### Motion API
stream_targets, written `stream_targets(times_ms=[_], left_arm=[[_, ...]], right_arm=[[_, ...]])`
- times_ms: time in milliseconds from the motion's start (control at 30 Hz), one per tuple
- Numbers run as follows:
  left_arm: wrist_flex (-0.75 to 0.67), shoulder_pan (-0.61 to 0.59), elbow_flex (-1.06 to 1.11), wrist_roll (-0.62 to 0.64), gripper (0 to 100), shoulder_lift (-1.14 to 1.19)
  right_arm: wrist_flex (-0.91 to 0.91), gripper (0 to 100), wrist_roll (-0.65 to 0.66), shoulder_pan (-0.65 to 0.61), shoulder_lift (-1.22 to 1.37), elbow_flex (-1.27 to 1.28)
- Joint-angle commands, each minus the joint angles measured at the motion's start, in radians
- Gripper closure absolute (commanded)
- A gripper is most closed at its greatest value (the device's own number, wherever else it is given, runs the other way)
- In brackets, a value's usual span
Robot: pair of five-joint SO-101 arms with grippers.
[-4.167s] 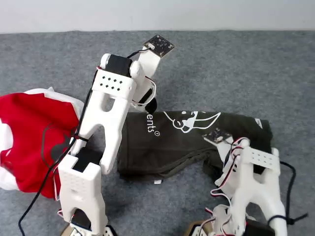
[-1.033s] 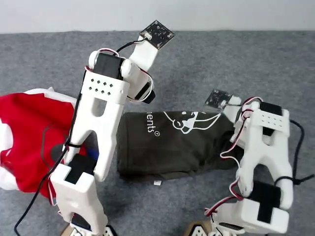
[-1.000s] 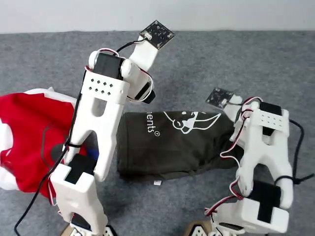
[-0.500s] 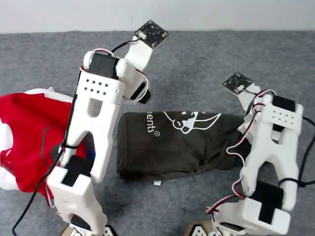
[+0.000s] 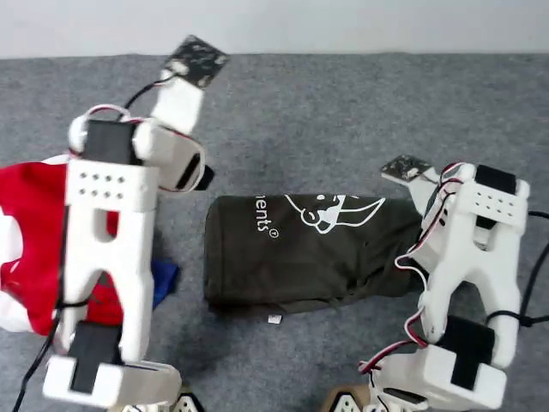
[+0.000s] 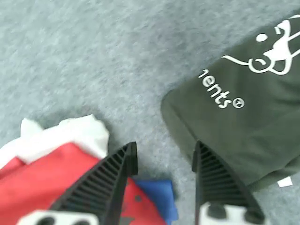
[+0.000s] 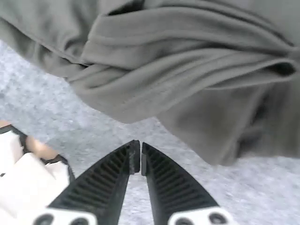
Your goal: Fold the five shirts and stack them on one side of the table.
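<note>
Far left on the grey table (image 5: 360, 112): red shirt (image 5: 30, 215) heaped over white cloth (image 6: 61, 136), blue cloth (image 5: 165, 279) poking out from under it. From the left wrist, left pincer (image 6: 164, 150) half open, holding nothing, hanging over bare table between red shirt and dark green shirt (image 5: 309, 249), touching neither; blue cloth beneath the gap between its fingers. Centre: dark green shirt folded into a rough rectangle, white print up, most of the outline plain from above; right end tucked under the right arm (image 5: 467, 249). From the right wrist, bunched folds along that end; right pincer (image 7: 139, 152) pinched nearly closed on nothing, tips over table just beside the shirt's edge.
</note>
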Motion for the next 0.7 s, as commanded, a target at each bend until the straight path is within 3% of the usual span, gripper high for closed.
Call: stream_targets(times_ms=[0, 267, 400, 667], left_arm=[[0.017, -0.066, 0.018, -0.003, 81, -0.112], [0.017, -0.164, 0.116, -0.005, 81, -0.232], [0.017, -0.187, 0.157, -0.011, 81, -0.265], [0.015, -0.190, 0.170, -0.011, 81, -0.267]], right_arm=[[-0.038, 98.8, -0.012, -0.035, 0.056, 0.005], [-0.205, 98.8, -0.172, -0.239, 0.177, -0.008], [-0.196, 98.8, -0.259, -0.331, 0.179, -0.104], [-0.168, 98.8, -0.278, -0.389, 0.236, -0.252]])
